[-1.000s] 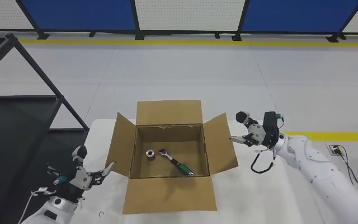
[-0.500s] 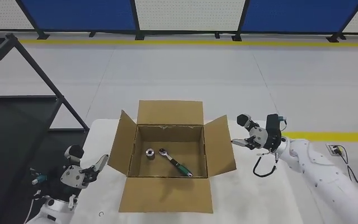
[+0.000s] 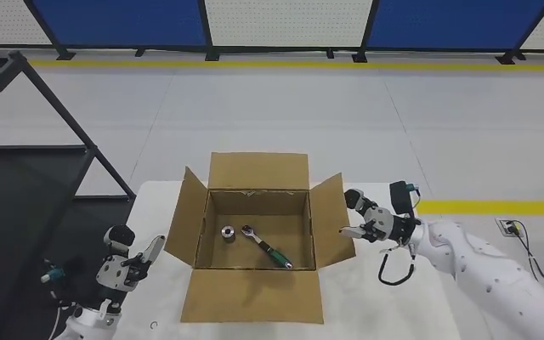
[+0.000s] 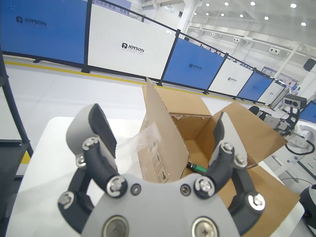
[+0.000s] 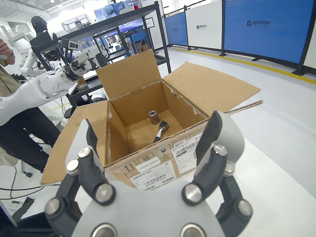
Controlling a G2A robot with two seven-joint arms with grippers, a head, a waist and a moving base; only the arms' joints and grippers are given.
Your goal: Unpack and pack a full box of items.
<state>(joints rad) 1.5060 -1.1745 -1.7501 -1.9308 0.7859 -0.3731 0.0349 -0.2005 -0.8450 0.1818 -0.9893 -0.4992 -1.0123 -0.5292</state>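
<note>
Where the side of the box [image 3: 255, 297] faces the right arm, we see white stickers [image 5: 158, 168] with bar codes and small print. Little arrow signs are drawn beside them. The blue and white panels [image 5: 266, 25] behind the floor each carry a printed name too.

The brown box stands open in the middle of the white worktop [image 3: 382, 297], with all four flaps folded out. Inside, on the bottom, lie two things. One is a short metal ring [image 3: 228, 232] toward the left wall. The other is a wrench [image 3: 268, 245] with a green and black handle, just beside the ring and slanting toward the near right corner of the box.

The left gripper [image 4: 160, 114] hangs near the left edge of the worktop, apart from the left flap [image 3: 187, 217]. Its jaws are spread wide and hold nothing. The right gripper [image 3: 350, 214] is just beside the right flap [image 3: 336, 219], and its jaws are also spread and bare.

Half a second ago the right gripper was farther from that flap, and now it has come closer. The left gripper has hardly moved. The ring and the wrench lie as before.
</note>
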